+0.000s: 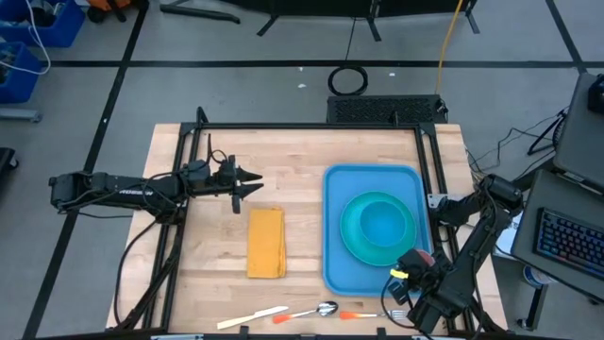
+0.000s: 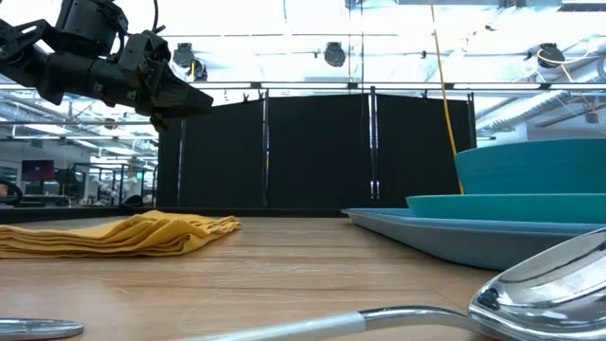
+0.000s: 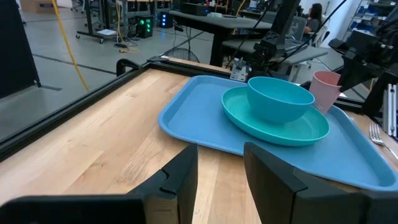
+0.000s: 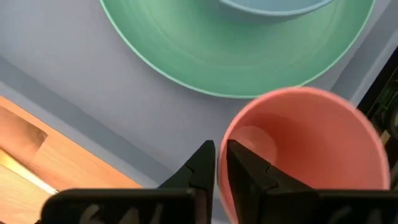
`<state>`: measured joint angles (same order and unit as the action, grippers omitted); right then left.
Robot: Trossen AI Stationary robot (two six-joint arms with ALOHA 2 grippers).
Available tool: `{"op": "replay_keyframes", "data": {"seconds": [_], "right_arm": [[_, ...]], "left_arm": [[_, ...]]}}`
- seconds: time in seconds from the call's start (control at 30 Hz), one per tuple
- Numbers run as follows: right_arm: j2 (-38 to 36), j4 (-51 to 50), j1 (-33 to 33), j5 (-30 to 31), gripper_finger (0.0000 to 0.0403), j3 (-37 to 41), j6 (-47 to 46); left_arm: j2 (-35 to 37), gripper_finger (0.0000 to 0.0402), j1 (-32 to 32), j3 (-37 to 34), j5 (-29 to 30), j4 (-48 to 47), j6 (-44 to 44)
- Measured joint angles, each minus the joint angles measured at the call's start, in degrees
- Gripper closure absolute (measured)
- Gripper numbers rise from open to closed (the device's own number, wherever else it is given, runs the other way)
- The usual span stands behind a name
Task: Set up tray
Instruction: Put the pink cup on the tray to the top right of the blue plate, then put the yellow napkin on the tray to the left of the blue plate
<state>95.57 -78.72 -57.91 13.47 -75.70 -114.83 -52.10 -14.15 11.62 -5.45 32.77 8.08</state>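
The bright-blue tray (image 1: 332, 247) lies on the right half of the wooden table. It carries a turquoise plate (image 1: 353, 236) with a teal bowl (image 1: 385, 225) in it. A pink cup (image 4: 305, 149) is in the air at my right gripper, over the tray's right edge (image 3: 324, 90). My right gripper (image 4: 221, 155) points down over the cup, its fingers a narrow gap apart astride the cup's rim. My left gripper (image 1: 257, 182) hangs open and level above the table's left half, holding nothing (image 3: 221, 168). My right gripper comes from above with one finger (image 4: 245, 171) inside the pink cup and the other (image 4: 199, 168) outside it, at the rim (image 4: 222, 140). Whether either finger touches the rim I cannot tell. The cup hangs above the tray.
A folded yellow napkin (image 1: 266, 242) lies left of the tray. A knife (image 1: 253, 317), a spoon (image 1: 319, 310) and an orange-handled fork (image 1: 373, 314) lie along the table's near edge. A black frame (image 1: 311, 127) borders the table.
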Motion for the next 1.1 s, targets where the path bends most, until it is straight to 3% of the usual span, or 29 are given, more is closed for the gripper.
{"op": "replay_keyframes", "data": {"seconds": [0.27, 0.83, 1.1], "right_arm": [[-1.7, -0.1, 0.0, 4.4, 0.0353, 0.0, 0.0], [-5.7, -0.6, 0.0, 4.8, 0.0353, 0.0, 1.6], [-7.9, -0.4, 0.2, 15.0, 0.0353, 0.0, 5.2]], "left_arm": [[0.0, 0.0268, 0.0, 0.0, 0.0, 0.0, 0.0], [0.0, 0.0268, 0.0, 0.0, 0.0, 0.0, 0.0], [0.0, 0.0268, 0.0, 0.0, 0.0, -0.2, -0.4]]}}
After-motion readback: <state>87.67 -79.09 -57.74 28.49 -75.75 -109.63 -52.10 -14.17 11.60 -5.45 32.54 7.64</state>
